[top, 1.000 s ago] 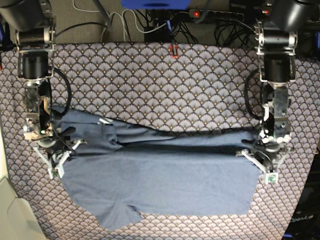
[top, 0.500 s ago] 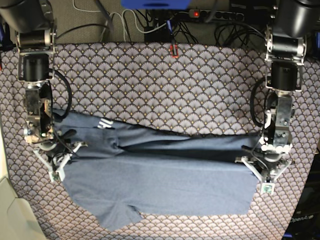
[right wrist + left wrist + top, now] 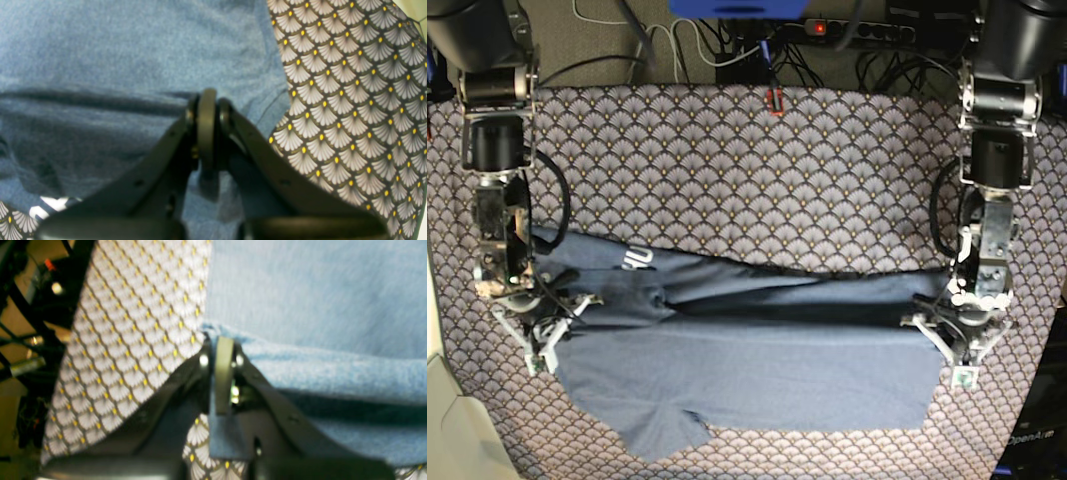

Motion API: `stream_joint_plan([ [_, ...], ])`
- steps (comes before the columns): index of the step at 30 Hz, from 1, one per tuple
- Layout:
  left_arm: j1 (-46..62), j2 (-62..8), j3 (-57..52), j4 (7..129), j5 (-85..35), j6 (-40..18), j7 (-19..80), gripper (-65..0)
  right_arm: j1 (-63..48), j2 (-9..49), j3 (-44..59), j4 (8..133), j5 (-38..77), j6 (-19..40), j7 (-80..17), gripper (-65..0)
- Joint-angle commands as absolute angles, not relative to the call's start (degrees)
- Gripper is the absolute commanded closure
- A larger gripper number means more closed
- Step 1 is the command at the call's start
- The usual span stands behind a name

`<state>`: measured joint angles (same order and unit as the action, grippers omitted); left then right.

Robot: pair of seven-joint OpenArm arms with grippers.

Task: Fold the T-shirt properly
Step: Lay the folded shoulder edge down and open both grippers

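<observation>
The slate-blue T-shirt (image 3: 747,365) lies spread across the patterned cloth, its far part folded over toward the front. A bit of white lettering (image 3: 637,258) shows on the turned-up layer at the left. My left gripper (image 3: 960,352), on the right of the base view, is shut on the shirt's right edge. In the left wrist view the left gripper (image 3: 223,341) pinches a fold of the T-shirt (image 3: 317,300). My right gripper (image 3: 543,338) is shut on the shirt's left edge. In the right wrist view the right gripper (image 3: 206,96) clamps the T-shirt (image 3: 116,50).
A grey-and-tan fan-patterned cloth (image 3: 757,170) covers the whole table under the shirt. Cables and a power strip (image 3: 867,30) run along the far edge. A pale object (image 3: 447,420) sits at the front left corner.
Both grippers have moved toward the front edge, dragging the folded layer with them. More white lettering shows at the left.
</observation>
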<state>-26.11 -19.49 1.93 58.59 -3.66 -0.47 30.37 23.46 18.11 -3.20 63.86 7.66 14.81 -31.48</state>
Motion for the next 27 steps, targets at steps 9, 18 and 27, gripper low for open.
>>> stream_joint_plan([
  [9,-27.7,-20.4,1.4,58.9,-3.5,0.1,29.2,-23.8,24.7,19.0,-6.7,64.7,7.3,14.4,-31.8,-13.2],
  [18,-19.6,-20.2,0.0,70.0,-3.7,0.2,29.8,-41.9,22.5,20.6,-6.4,68.6,7.3,14.4,-32.8,-32.1],
  [27,-11.2,-13.7,-11.8,73.8,-3.7,0.2,29.1,-41.8,10.7,21.1,1.8,79.0,7.3,14.3,-32.8,-32.2],
])
